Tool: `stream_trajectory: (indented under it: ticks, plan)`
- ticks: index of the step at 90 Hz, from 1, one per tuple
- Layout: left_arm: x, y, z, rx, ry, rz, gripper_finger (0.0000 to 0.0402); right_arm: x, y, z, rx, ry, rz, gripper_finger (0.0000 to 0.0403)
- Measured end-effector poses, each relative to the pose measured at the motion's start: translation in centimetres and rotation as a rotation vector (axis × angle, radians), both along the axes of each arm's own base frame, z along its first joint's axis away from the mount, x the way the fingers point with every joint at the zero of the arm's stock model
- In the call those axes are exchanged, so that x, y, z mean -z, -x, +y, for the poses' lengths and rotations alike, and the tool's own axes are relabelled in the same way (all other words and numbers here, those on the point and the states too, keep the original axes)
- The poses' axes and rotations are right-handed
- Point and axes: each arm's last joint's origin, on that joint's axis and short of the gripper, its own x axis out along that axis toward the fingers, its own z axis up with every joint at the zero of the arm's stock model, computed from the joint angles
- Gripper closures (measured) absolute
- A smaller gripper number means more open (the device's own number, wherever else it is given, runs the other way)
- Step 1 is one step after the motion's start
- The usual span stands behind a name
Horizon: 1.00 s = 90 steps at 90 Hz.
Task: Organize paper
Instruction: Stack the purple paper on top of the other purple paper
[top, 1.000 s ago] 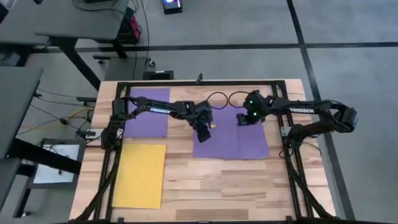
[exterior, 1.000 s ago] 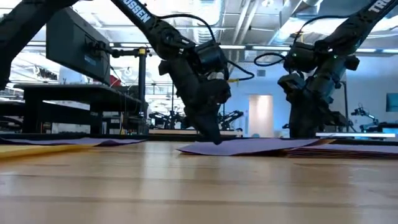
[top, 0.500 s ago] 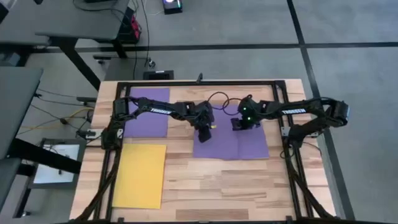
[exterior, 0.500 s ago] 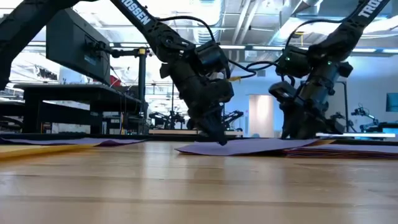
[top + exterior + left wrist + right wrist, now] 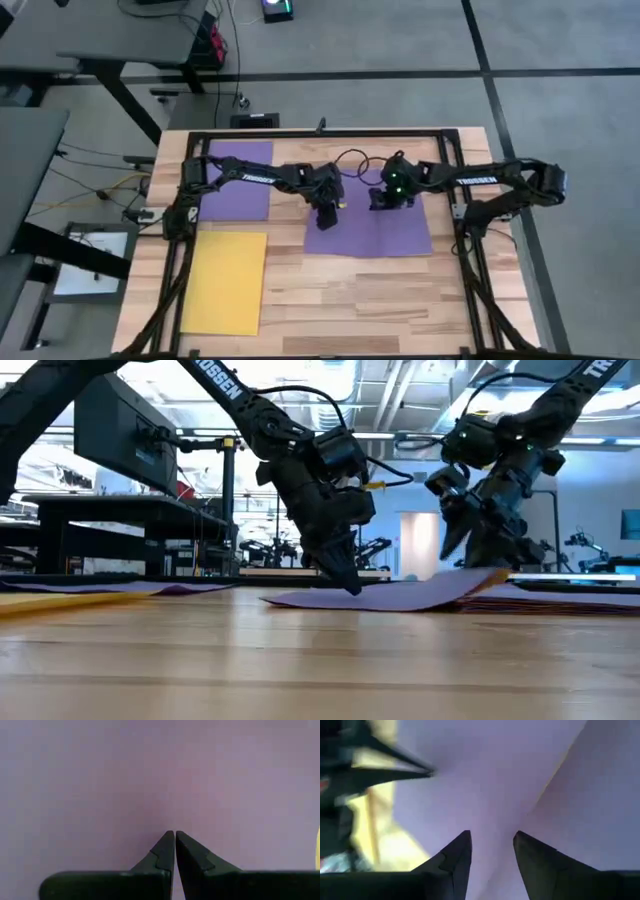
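Note:
A stack of purple paper (image 5: 372,232) lies right of the table's centre. Its top sheet (image 5: 400,595) is pushed out toward the left, and one part of it (image 5: 487,575) stands raised off the stack. My left gripper (image 5: 328,217) is shut, tips down on that sheet near its left edge. My right gripper (image 5: 384,200) hangs open over the stack's far part, tilted, with a sheet edge (image 5: 555,775) running toward the gap between its fingers. One more purple sheet (image 5: 237,180) lies flat at the far left, and a yellow sheet (image 5: 225,282) lies near left. My left gripper presses its shut fingertips (image 5: 170,840) down on the top purple sheet's face (image 5: 170,815), close to its left edge. The fingers come from above, slanting down (image 5: 345,575). The sheet lies on the table and the stack there. Whether my right gripper touches the paper, I cannot tell.
A black frame (image 5: 320,133) runs around the wooden table top (image 5: 350,300). Bare wood lies along the near edge and between the yellow sheet and the stack. Cables (image 5: 352,160) loop at the far middle.
My right gripper has gone toward the table's left, onto the far part of the stack, and has tipped. The top purple sheet has slid a little toward the table's left under my left gripper, and one part of it has risen off the stack.

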Motion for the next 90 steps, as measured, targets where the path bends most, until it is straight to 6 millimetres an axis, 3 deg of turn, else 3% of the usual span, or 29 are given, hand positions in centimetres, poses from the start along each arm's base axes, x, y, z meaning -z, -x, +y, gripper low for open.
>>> stream_trajectory:
  ticks: [11,33,50,63,90]
  plan:
    - [0.0,0.0,0.0,0.000,0.000,0.000,0.0402,-0.5,-0.9,0.6,-0.032,0.055,-0.072,0.0266]
    - [0.0,0.0,0.0,0.000,-0.001,-0.002,0.0402,0.9,-1.2,0.5,-0.020,0.074,-0.004,0.0269]
    - [0.0,0.0,0.0,-0.001,0.000,-0.004,0.0402,0.8,-2.5,1.1,-0.042,0.059,-0.106,0.0270]
    - [-0.1,-0.1,0.0,-0.004,0.002,-0.005,0.0402,1.7,-2.0,1.6,-0.032,-0.022,-0.008,0.0270]
    - [-0.1,-0.1,0.0,-0.007,0.004,-0.005,0.0402,0.7,-2.3,6.5,-0.142,-0.225,0.014,0.0270]
